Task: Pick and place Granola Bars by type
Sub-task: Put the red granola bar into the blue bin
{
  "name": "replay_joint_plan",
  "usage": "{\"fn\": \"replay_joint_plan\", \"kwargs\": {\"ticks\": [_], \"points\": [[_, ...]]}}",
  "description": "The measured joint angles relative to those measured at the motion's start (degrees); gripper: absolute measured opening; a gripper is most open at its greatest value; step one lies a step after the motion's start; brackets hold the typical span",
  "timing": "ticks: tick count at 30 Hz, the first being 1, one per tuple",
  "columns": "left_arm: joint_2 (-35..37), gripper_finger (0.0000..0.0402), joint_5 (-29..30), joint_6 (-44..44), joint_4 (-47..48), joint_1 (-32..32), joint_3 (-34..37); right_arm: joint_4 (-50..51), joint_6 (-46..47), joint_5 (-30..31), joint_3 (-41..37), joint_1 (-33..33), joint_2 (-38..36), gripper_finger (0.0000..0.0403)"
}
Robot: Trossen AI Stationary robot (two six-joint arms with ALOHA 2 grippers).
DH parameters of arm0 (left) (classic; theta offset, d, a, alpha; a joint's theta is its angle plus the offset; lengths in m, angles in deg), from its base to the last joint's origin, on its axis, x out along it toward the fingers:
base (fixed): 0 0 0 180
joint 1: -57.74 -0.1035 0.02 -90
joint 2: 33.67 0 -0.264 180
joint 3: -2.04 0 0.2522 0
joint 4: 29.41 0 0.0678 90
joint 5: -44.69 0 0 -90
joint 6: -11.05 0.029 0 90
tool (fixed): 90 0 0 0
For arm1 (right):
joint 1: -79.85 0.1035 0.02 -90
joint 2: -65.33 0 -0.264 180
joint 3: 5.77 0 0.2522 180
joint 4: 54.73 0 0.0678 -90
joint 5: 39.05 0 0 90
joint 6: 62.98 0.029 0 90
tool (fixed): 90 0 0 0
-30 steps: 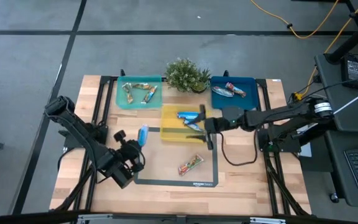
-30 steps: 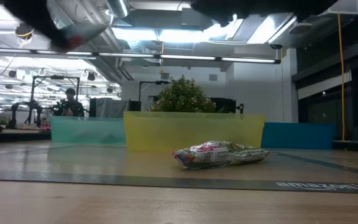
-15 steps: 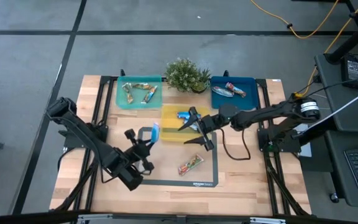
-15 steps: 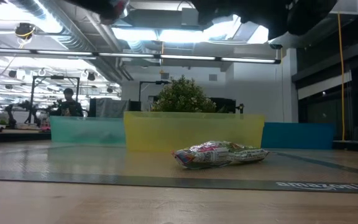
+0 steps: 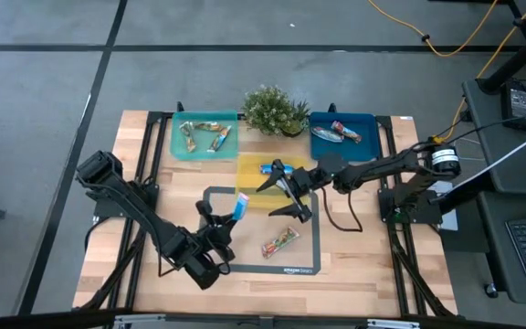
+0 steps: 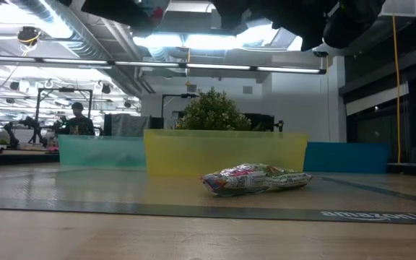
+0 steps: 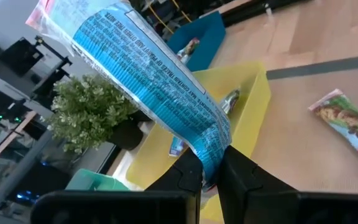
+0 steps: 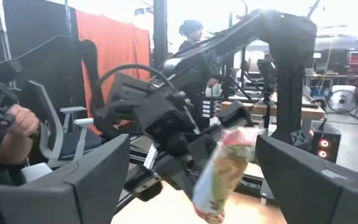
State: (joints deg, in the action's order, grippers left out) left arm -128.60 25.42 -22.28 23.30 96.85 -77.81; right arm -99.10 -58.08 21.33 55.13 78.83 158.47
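Blue granola bar (image 5: 239, 205) hangs pinched in the left gripper (image 5: 229, 217), now carried from the mat's 9 o'clock side to the yellow tray's (image 5: 249, 165) 7 o'clock corner, so release looks close. Right gripper (image 5: 286, 189), fingers spread, hovers over the tray. Silvery bar (image 5: 280, 242) waits at 6 o'clock.

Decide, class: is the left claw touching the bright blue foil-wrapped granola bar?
Touching. In the left wrist view, the left claw pinches the lower end of the bright blue foil-wrapped granola bar between its two dark fingers, with no gap.
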Motion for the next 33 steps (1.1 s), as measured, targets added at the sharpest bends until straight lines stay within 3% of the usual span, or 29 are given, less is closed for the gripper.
{"fn": "replay_joint_plan", "kwargs": {"ticks": [12,27,33], "points": [[0.0,0.0022,0.1,11.4,-12.5,0.2,0.0,0.1,0.8,0.5,4.9,-0.3,6.6,0.0348],[-2.3,0.0022,-2.6,11.6,-14.0,-2.5,0.0,-1.2,0.4,-4.2,6.5,0.8,7.7,0.034],[-3.5,0.0022,-4.4,16.9,-18.6,-4.7,0.0,-2.1,-0.2,-6.5,6.5,1.3,7.7,0.0325]]}}
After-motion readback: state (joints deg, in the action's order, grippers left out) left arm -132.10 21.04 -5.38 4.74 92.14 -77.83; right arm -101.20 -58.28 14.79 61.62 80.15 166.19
